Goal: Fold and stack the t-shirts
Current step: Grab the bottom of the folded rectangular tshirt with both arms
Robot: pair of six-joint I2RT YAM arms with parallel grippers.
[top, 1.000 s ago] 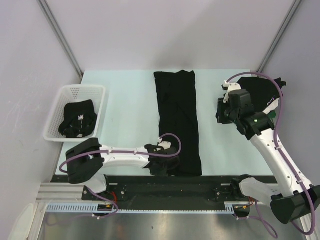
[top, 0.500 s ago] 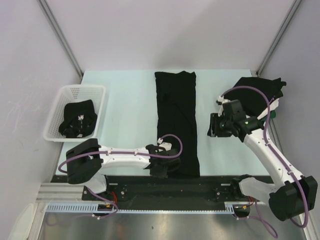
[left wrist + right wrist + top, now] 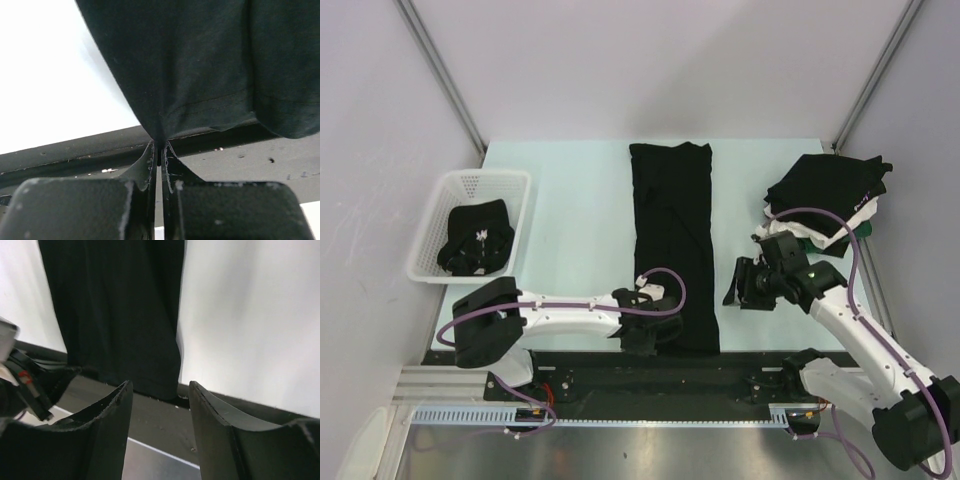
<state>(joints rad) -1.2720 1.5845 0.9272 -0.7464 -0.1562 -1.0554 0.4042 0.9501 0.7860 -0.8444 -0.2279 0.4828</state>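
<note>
- While my left gripper [image 3: 159, 145] has its fingers [image 3: 142, 170] pressed together, they pinch the near left corner of the long black t-shirt [image 3: 200, 65], right at its hem.
- From that pinch the cloth fans out ahead of my left fingers and to their right, the hem running off rightward over the table's dark near edge.
- Seen from above, this t-shirt [image 3: 672, 230] lies as one narrow strip down the middle of the pale table [image 3: 580, 220], stretching away from my left gripper [image 3: 645, 338] toward the far edge.
- My right gripper [image 3: 735, 285] hovers just off the strip's right side, not touching it.
- Its fingers [image 3: 107, 425] are spread and hold nothing; the shirt's near right corner [image 3: 160, 385] sits just ahead of the gap.
- Behind my right fingers, at the table's far right, sits a stack of folded t-shirts [image 3: 825, 190], black on top with white and green beneath.
- Well to the left of my left fingers a white mesh basket [image 3: 430, 225] holds a crumpled black shirt [image 3: 475, 240].
</note>
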